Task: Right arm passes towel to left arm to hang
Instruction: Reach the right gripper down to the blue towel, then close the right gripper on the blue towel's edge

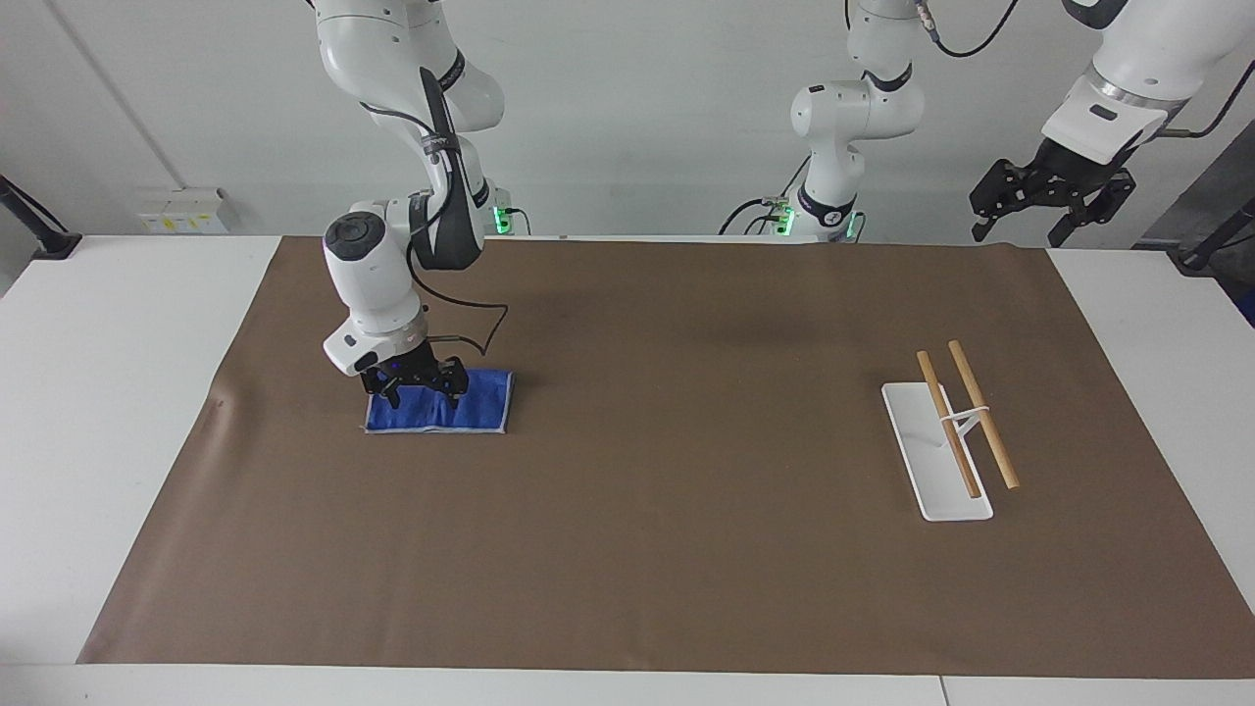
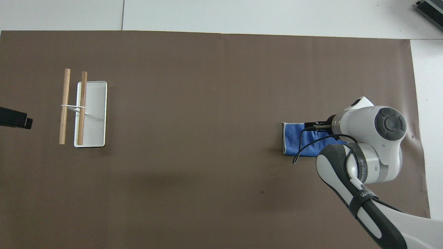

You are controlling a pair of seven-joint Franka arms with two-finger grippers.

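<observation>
The blue towel [image 1: 471, 407] lies flat on the brown mat [image 1: 686, 510] toward the right arm's end of the table. It also shows in the overhead view [image 2: 293, 140], partly covered by the right arm. My right gripper [image 1: 419, 387] is over the towel's part farther from the robots, fingers spread open and tips a little above the cloth. In the overhead view the right arm's wrist hides most of it. My left gripper [image 1: 1051, 196] is open and empty, waiting high over the left arm's end of the table. Only its tip [image 2: 15, 119] shows in the overhead view.
A white rack base [image 1: 927, 490] with two wooden rods [image 1: 983, 417] stands on the mat toward the left arm's end; it also shows in the overhead view [image 2: 95, 114]. White table [image 1: 108, 392] surrounds the mat.
</observation>
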